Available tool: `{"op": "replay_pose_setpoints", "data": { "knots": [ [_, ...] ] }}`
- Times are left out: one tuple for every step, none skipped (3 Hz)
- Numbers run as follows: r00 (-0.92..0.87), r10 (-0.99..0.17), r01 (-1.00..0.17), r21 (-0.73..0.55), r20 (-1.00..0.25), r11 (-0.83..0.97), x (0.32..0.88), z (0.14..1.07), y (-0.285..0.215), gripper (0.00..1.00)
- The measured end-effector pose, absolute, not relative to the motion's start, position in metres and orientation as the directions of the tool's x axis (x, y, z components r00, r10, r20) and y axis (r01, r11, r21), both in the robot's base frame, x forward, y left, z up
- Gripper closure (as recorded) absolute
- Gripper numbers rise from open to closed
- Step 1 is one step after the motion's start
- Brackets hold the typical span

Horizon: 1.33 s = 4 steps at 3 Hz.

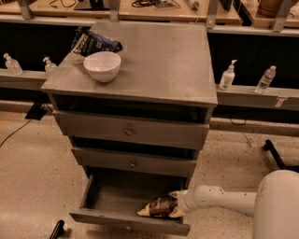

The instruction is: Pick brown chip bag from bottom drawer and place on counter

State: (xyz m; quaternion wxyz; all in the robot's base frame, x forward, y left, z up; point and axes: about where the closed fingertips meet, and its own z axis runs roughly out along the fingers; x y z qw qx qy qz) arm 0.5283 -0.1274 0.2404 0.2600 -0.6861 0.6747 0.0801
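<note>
One high view, facing my cabinet from the front.

The camera looks steeply down from above the counter (154, 60), near enough that the cabinet fills the middle of the frame, with floor at both sides and a bench behind. My arm enters at the lower right, and my gripper (176, 204) sits low in frame, in the open bottom drawer (107, 198).

Lab, wooden workbenches (140, 14), cables (144, 3), pump bottles (227, 75)

The gripper (174, 204) is at lower centre, in the bottom drawer (122, 218) against the brown chip bag (159, 207). The drawer's left half is open. On the tabletop (163, 60), a white bowl (102, 66) and a dark bag (96, 43) block the upper-left corner.
</note>
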Motion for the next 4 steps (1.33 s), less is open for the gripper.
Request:
{"op": "replay_pose_setpoints", "data": {
  "knots": [
    [0.082, -0.903, -0.972, -0.233, -0.423, 0.021, 0.5328, 0.2171, -0.1279, 0.7],
    [0.08, -0.903, -0.972, -0.232, -0.423, 0.023, 0.5338, 0.2171, -0.1282, 0.93],
    [0.08, -0.902, -0.972, -0.232, -0.423, 0.023, 0.5338, 0.2185, -0.1282, 1.0],
    [0.08, -0.902, -0.972, -0.232, -0.423, 0.023, 0.5338, 0.2185, -0.1282, 1.0]
  ]
}}
